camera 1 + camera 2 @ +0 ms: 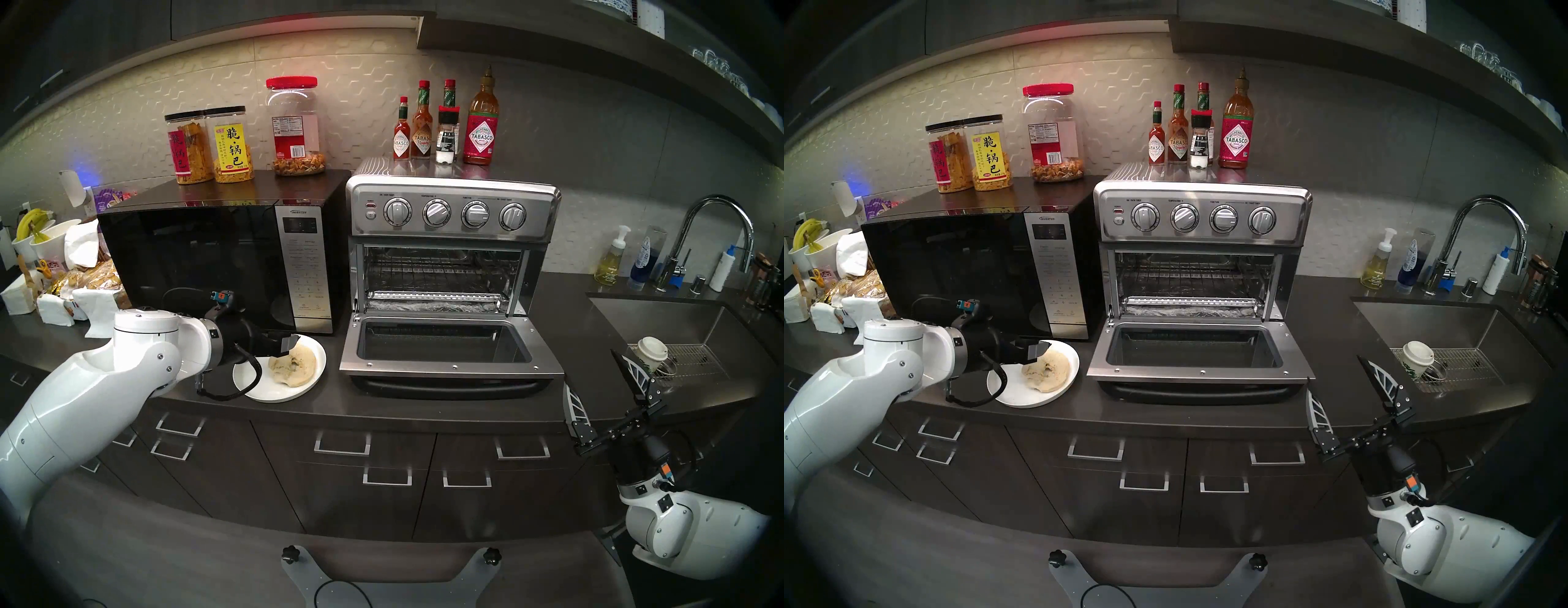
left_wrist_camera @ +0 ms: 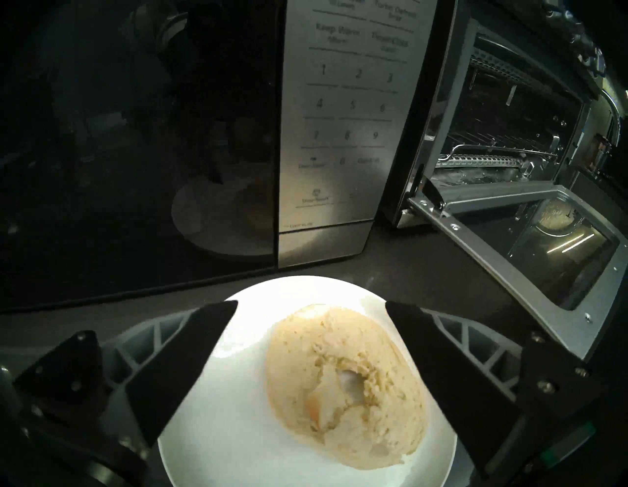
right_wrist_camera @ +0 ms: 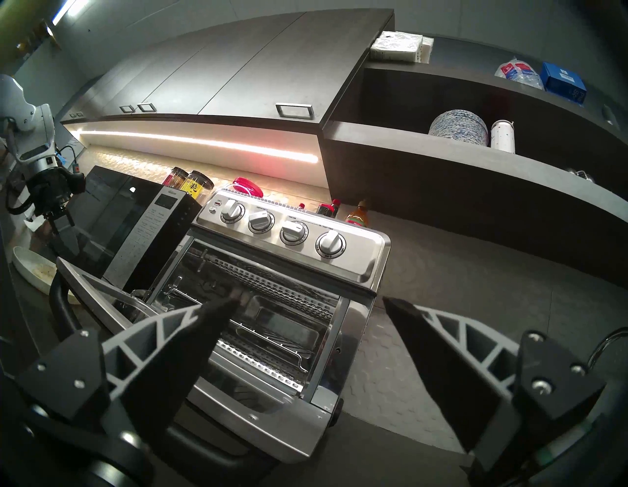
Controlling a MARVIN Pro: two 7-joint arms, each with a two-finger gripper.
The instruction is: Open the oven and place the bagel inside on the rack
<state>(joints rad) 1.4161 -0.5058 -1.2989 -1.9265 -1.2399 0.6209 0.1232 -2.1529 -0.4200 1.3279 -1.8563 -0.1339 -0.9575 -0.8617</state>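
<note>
Counter [image 1: 424, 407]: oven [image 1: 449, 220] door down, rack [image 1: 441, 271] unobstructed.

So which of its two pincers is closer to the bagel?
Left. The left pincer hangs open just over the bagel on its plate; the right pincer sits beyond the oven door.

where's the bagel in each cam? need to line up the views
Head left: bagel lower left of centre, on the white plate.
Head right: same spot, slightly further left.
Left wrist: bottom centre, between the open fingers.
Right wrist: not identifiable; only the plate's edge, far left.
Shared landmark: oven.
</note>
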